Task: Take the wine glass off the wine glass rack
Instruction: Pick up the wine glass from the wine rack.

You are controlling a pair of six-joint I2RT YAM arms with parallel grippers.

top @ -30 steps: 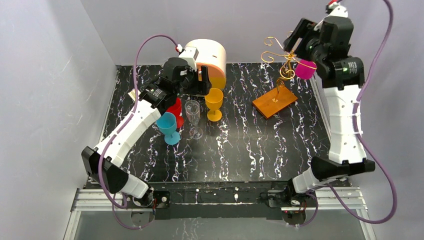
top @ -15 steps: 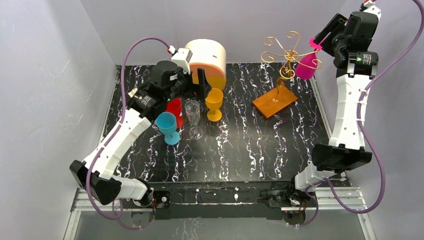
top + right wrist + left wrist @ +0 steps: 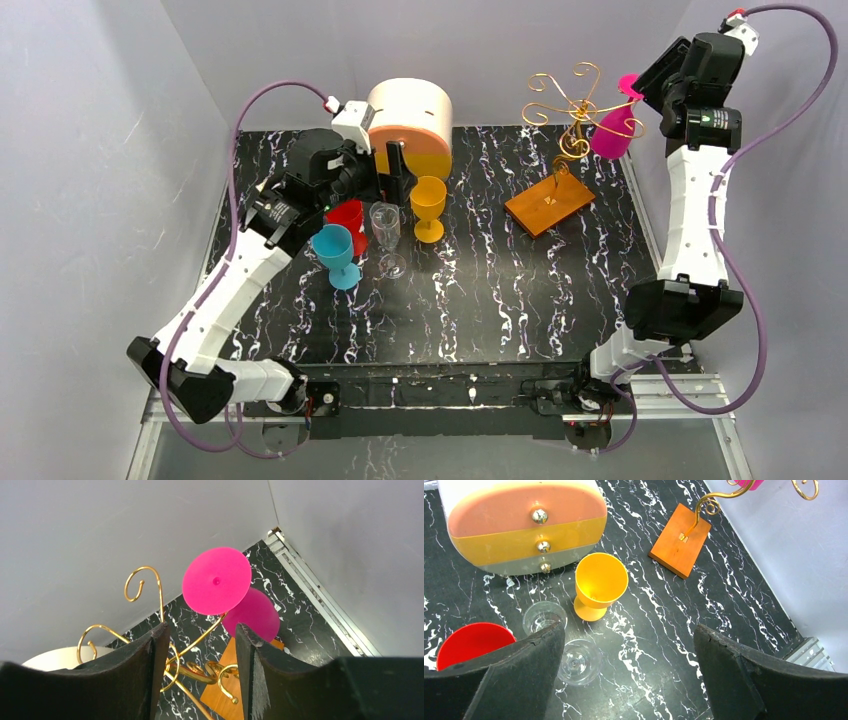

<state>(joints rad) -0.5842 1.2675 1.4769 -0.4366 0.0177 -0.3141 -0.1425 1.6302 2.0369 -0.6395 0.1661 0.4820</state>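
Observation:
A pink wine glass [image 3: 612,135] hangs upside down from a curled arm of the gold wine glass rack [image 3: 565,100]. The rack stands on an orange-brown base [image 3: 549,205] at the back right. My right gripper [image 3: 645,88] is high up beside the glass's foot. In the right wrist view the round pink foot [image 3: 216,580] lies just beyond the tips of the right gripper [image 3: 202,627], which is open with nothing between its fingers. My left gripper [image 3: 395,165] hovers wide open and empty over the cups at the back left, and the left wrist view shows them below it [image 3: 628,627].
A yellow goblet [image 3: 428,205], a clear glass [image 3: 386,235], a red cup [image 3: 348,215] and a blue goblet [image 3: 335,252] stand together at the left. Behind them is a round cream-and-orange drawer box [image 3: 412,115]. Grey walls close in on the sides and back.
The right arm has sunk a little and swung right, to beside the pink glass's foot, and its jaws have narrowed. The left gripper has drawn back and up from the clear glass and opened wider.

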